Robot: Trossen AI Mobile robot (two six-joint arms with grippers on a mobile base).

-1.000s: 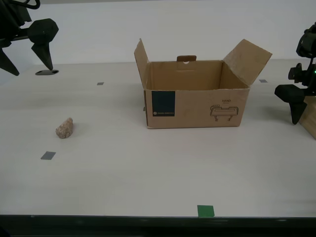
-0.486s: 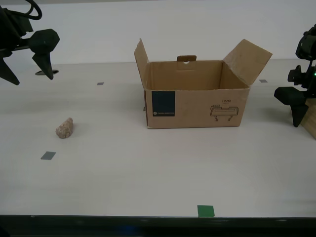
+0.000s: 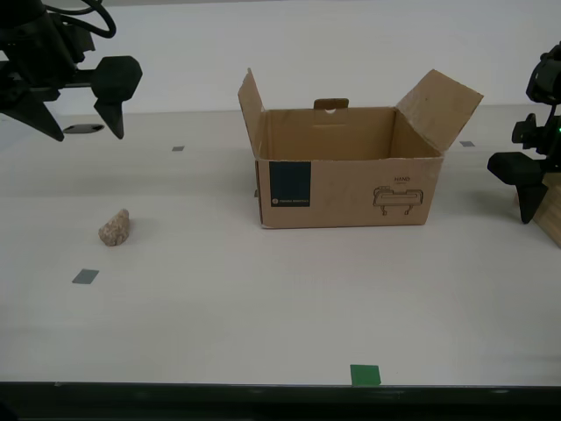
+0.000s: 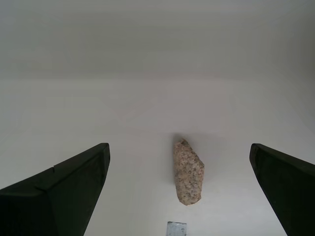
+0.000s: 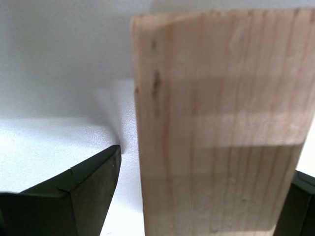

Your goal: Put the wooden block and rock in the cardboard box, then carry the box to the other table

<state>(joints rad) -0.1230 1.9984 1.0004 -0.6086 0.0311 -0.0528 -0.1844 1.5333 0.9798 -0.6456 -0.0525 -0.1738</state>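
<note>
The cardboard box (image 3: pixel 347 167) stood near the middle of the cream tabletop (image 3: pixel 263 307) with all its flaps upright, so that its mouth lay open from above and nothing had to be folded back before loading; nothing could be seen inside it from the exterior view. The rock (image 3: pixel 115 227) lay on the bare surface well apart from the box, toward the exterior view's left, with a small grey tape square (image 3: pixel 85 276) just beside it and nearer the camera. The second pincer (image 4: pixel 179 196) hung above the tabletop, clear of the rock, with its jaws spread wide and nothing between them; in its own wrist view the rock (image 4: pixel 188 171) sat between the two dark fingers (image 4: pixel 59 194), an alignment that suited a straight descent and closure. The wooden block (image 5: pixel 221 123) lay at the exterior view's right edge, only its pale corner (image 3: pixel 550 210) showing there. The first pincer (image 5: pixel 204 196) was open and straddled the block, one finger on either side and, as far as could be judged, not pressing on the wood. Neither object was yet in the box, so the task appeared to be at its first stage, both arms poised to pick. A green tape mark (image 3: pixel 365 375) lay at the near edge.
</note>
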